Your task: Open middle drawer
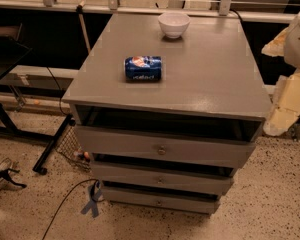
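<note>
Speckled flooring carries a grey cabinet (215,84); its middle drawer (190,181), second of three, sits nearly flush, knob (160,180) untouched; the gripper is at the right edge of view, open and empty; approach stage, I judge; next, pinch that knob and pull straight; above, a Pepsi can (143,67) and white bowl (174,24).

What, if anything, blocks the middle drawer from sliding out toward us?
Nothing visible does. The middle drawer and its knob face bare floor. A blue strap and a cable lie on the floor by the cabinet's lower left corner, below the drawer's path. The gripper is partly in view at the right edge.
</note>
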Controlling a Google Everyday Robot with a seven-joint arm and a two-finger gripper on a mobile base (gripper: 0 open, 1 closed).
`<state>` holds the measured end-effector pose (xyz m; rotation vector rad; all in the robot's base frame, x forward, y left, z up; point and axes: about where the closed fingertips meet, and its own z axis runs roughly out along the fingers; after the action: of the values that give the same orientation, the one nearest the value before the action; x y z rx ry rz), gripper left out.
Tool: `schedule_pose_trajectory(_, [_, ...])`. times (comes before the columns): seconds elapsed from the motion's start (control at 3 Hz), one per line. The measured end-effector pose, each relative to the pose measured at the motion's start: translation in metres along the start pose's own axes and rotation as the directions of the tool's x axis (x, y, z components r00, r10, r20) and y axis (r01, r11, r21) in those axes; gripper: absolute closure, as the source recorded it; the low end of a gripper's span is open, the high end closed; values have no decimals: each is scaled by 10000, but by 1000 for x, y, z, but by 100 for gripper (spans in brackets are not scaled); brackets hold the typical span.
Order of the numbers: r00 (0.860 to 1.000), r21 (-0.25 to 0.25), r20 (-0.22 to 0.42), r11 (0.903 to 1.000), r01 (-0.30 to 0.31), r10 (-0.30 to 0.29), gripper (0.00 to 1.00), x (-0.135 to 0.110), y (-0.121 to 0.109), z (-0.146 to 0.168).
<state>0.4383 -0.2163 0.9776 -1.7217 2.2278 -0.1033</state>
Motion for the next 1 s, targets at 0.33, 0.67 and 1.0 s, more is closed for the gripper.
schedule_pose_trajectory(0.33, [10000,2,1,10000,0,0,0,0,0,0])
schedule_pose_trajectory(0.67, [9999,-317,-3,9994,-161,161,0,1,13,20])
schedule_pose_trajectory(1.0, [9991,-722,-9,9965,-415,416,0,1,43,55])
